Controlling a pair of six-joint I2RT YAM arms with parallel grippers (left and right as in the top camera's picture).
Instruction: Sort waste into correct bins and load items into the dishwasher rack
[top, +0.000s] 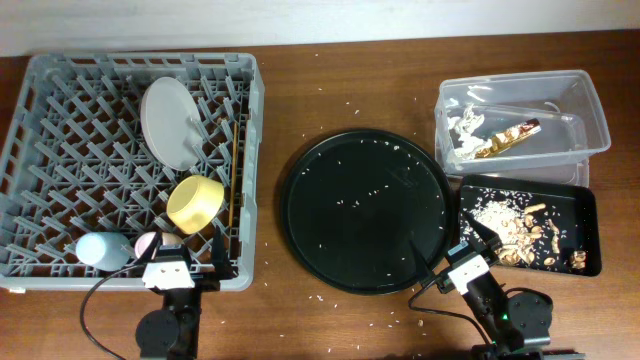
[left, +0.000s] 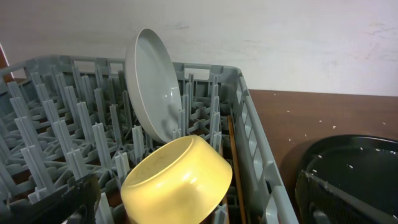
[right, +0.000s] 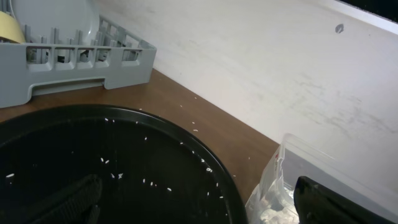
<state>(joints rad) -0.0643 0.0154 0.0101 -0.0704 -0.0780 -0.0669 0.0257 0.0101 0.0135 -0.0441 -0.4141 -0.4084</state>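
Overhead: both released, empty. Left gripper (top: 186, 258) sits at the rack's (top: 140, 62) 6 o'clock, right gripper (top: 450, 245) by the black tray (top: 592, 230). Yellow bowl (top: 195, 203) lies on its side at 5 o'clock and the plate (top: 168, 122) leans on pegs, so a nudge could roll or topple either. White crumbs (top: 320, 297) on the counter (top: 350, 90) are unsorted.

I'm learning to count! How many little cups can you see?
2. The blue cup lies in the dishwasher rack near its robot-side edge; the pink cup sits just right of it. The pink one is partly hidden by the left gripper.
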